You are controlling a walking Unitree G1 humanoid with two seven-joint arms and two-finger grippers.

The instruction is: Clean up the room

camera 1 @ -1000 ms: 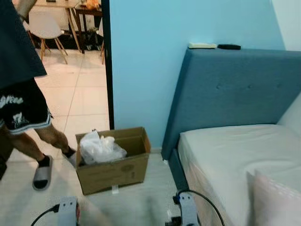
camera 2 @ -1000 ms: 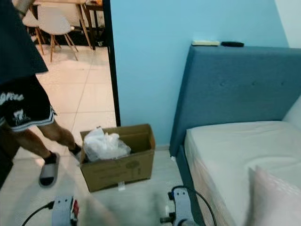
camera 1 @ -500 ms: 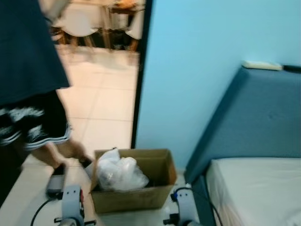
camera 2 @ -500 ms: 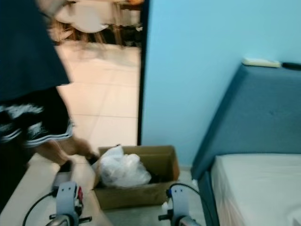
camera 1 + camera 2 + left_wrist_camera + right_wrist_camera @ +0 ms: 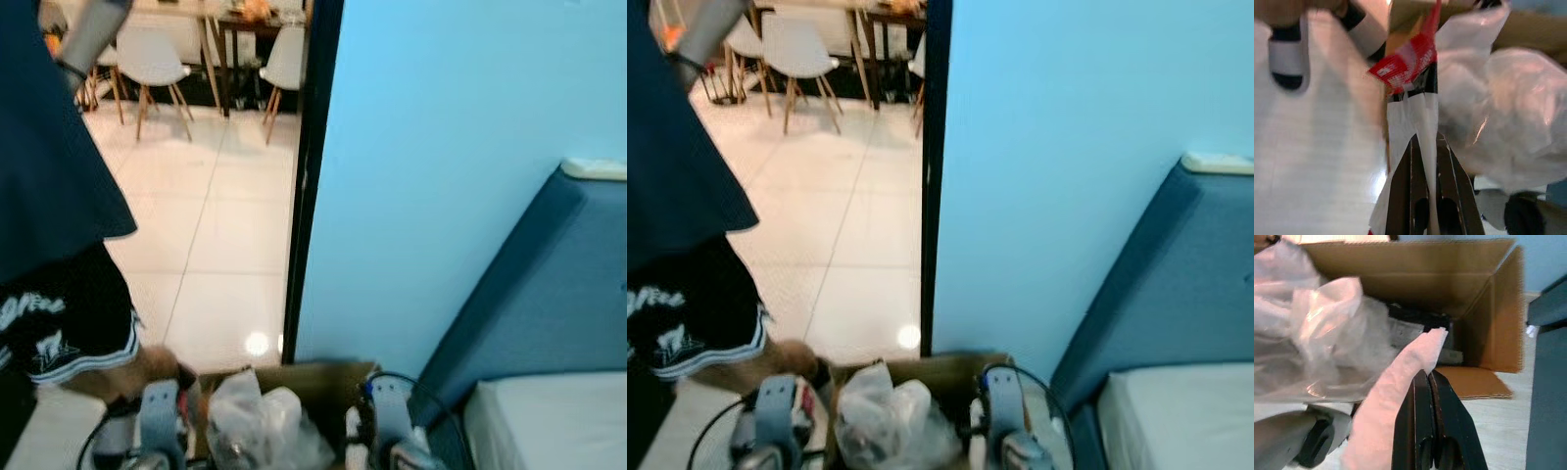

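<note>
- We've got our left gripper (image 5: 1425, 147) pinched tight on one thin wrapper (image 5: 1409, 73), white and black with a red printed end, hanging out ahead of the fingertips.
- Our right gripper (image 5: 1428, 377) is clamped on one pale pink tissue (image 5: 1396, 396), which lies along the left side of the black fingers and pokes just past their tips.
- One cardboard box (image 5: 1488, 308) sits open right ahead of the right gripper, its far wall and one side wall in plain sight, dark stuff at the bottom we can't identify.
- One crumpled clear plastic bag (image 5: 1308, 333) bulges out of that box, just beside both grippers; from the head view it sits between our two wrists (image 5: 265, 431).
- One person stands off beyond our left gripper: dark shorts (image 5: 59, 323) and two slides (image 5: 1286, 61) on the pale floor (image 5: 216, 245).
- Past the box there's one blue wall (image 5: 441, 147), and to the right of our right gripper one blue headboard (image 5: 549, 284) with a corner of one white mattress (image 5: 558, 421).
- Through the doorway, three white chairs (image 5: 152, 59) at one wooden table (image 5: 186, 10), well apart from us.
</note>
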